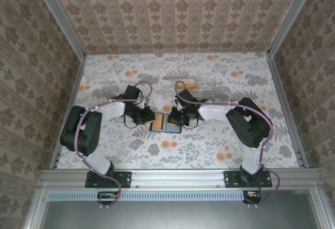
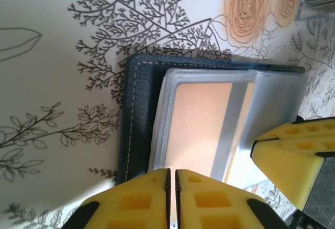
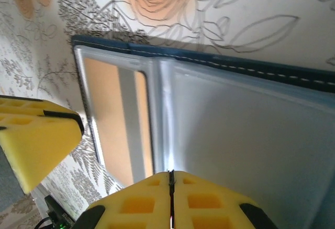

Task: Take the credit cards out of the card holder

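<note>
The left pincer (image 2: 171, 172) has its pads nearly together, with a thin slit between them; the right pincer (image 3: 170, 174) is barely open. We see the card holder (image 1: 165, 122) lying open on the floral counter (image 1: 220, 82), between both pincers, just ahead of their tips. A peach card (image 2: 201, 129) sits in its clear sleeve (image 2: 167, 90), perhaps touching the left tips.
</note>
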`<action>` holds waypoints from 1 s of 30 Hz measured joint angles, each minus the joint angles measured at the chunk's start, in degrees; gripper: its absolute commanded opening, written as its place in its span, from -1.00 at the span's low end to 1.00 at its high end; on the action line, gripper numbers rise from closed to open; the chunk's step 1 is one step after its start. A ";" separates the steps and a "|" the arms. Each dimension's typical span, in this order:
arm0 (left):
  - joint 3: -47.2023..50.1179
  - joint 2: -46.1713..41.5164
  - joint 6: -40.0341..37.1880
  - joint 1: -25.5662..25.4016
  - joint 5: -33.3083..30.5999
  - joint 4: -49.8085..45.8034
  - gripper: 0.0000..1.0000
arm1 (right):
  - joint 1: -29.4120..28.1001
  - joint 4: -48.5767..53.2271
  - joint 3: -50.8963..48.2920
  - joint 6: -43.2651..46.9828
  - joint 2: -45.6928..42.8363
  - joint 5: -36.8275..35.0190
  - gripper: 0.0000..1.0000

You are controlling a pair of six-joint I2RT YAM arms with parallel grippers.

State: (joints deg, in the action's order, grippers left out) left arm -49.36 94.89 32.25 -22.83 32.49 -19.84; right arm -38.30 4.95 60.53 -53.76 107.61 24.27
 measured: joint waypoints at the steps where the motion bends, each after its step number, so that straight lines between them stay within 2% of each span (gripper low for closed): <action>1: 0.00 -0.42 0.04 0.00 -0.02 -0.17 -0.62 | -0.09 -0.02 0.37 0.02 0.00 0.00 -0.79; 13: 0.00 0.48 -0.26 -0.37 -0.90 -0.59 -0.92 | -0.37 0.13 1.44 1.05 0.22 0.07 -0.71; 20: 0.00 2.25 -0.42 -0.70 -1.22 -0.55 -1.00 | -0.37 0.11 1.57 1.05 1.29 0.28 -0.68; 30: 0.00 2.25 -0.42 -0.72 -1.25 -0.50 -1.00 | -0.48 -0.24 2.10 1.03 3.15 1.73 -0.65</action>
State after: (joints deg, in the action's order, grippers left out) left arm -49.36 97.14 31.83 -23.55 31.24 -20.34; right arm -38.79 4.71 62.63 -52.73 110.76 26.00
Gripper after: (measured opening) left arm 0.047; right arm 0.176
